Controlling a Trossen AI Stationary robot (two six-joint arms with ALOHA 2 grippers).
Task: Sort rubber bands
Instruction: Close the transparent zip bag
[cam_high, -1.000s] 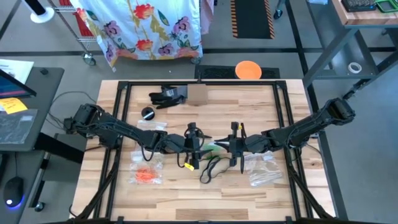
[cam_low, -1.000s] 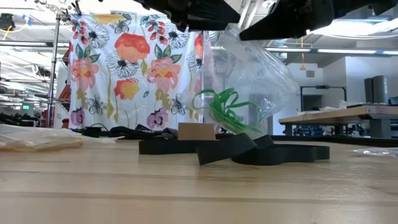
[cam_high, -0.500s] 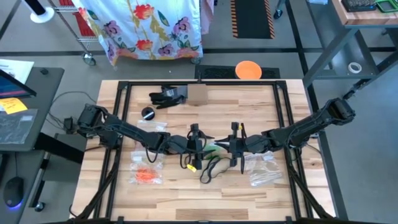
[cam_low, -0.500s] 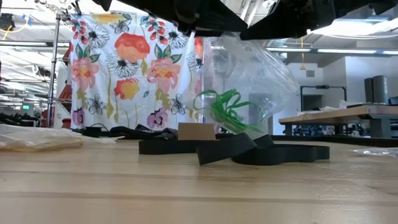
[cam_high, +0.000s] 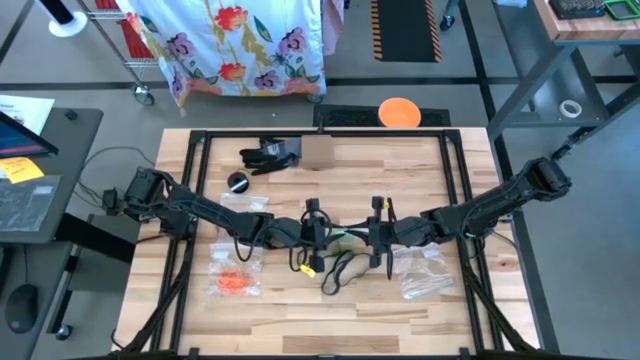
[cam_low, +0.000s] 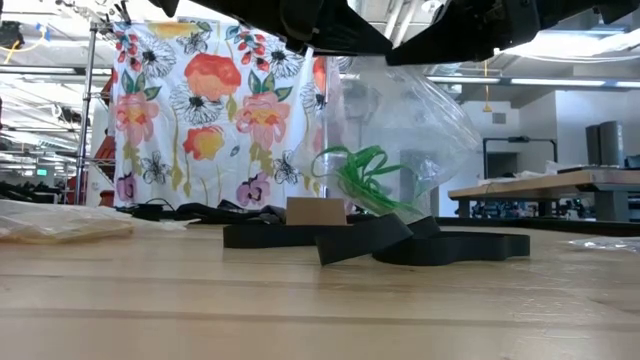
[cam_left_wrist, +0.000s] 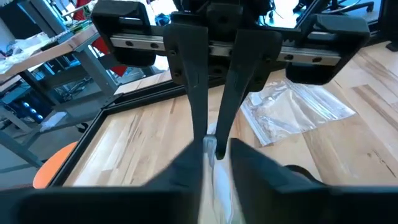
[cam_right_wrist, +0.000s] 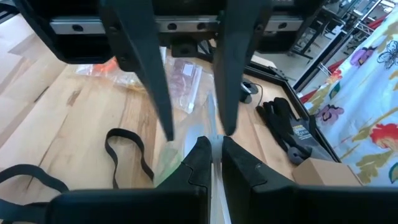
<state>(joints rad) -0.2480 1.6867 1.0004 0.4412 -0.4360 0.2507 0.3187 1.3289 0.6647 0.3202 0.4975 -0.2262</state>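
**A:** Where do your two arms sit on the surface (cam_high: 400, 320)?

**B:** In the high view they meet at the centre of the frame, tip to tip. A clear bag (cam_low: 420, 110) hangs between them, and in the low view it fills the upper middle.

**A:** What have your right jaws got?

**B:** The right gripper (cam_right_wrist: 213, 149) has its jaws pressed together on the bag's top edge, with only the thin plastic between them.

**A:** And your left?

**B:** The left gripper (cam_left_wrist: 216, 152) faces it from the other side. Its jaws are narrowed but still part-open, one on each side of the same edge. I cannot tell whether they touch the plastic.

**A:** Where are the rubber bands?

**B:** The green rubber bands (cam_low: 365, 180) are bunched in the lower part of the bag, at the centre of the low view. They hang well below both sets of jaws, not between them, and only the bag's rim sits in the jaws.

**A:** Any other bands?

**B:** The orange rubber bands (cam_high: 235, 282) lie in a second bag at the lower left of the high view, apart from both arms.
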